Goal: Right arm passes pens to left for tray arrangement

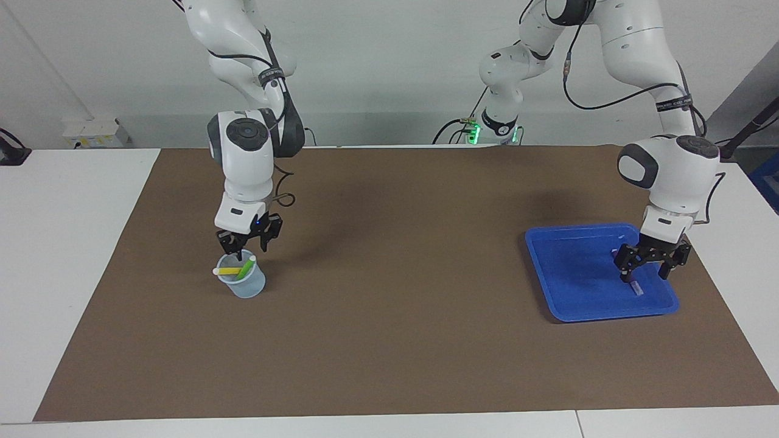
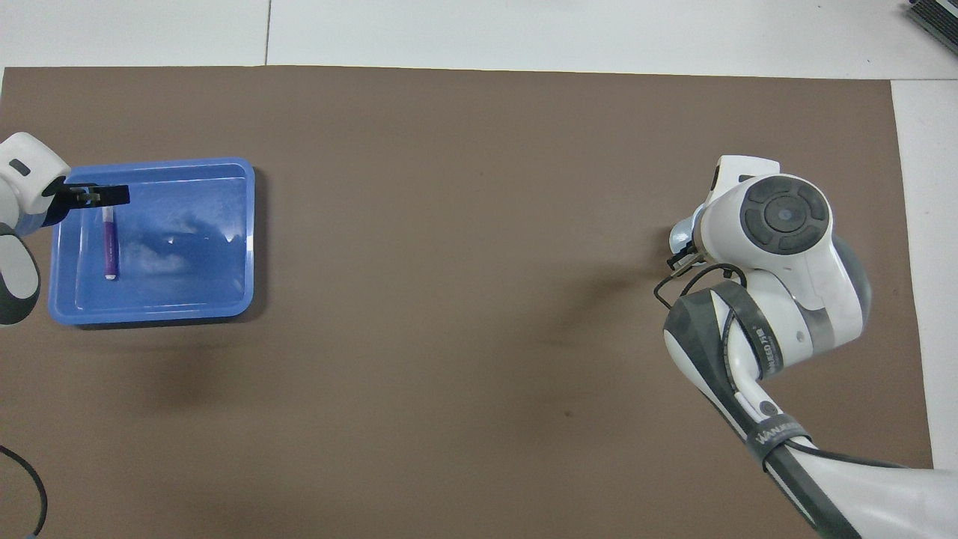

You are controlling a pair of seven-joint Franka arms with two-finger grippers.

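A yellow pen and a green pen lean in a small translucent cup toward the right arm's end of the table. My right gripper hangs just over the cup's rim with its fingers still apart and nothing between them. In the overhead view the right arm's wrist hides this gripper and most of the cup. The purple pen lies flat in the blue tray. My left gripper hovers open over that pen's end away from the robot, holding nothing.
A brown mat covers the table's middle, with white tabletop around it. Tray and cup stand at opposite ends of the mat. A cable loops from the right wrist.
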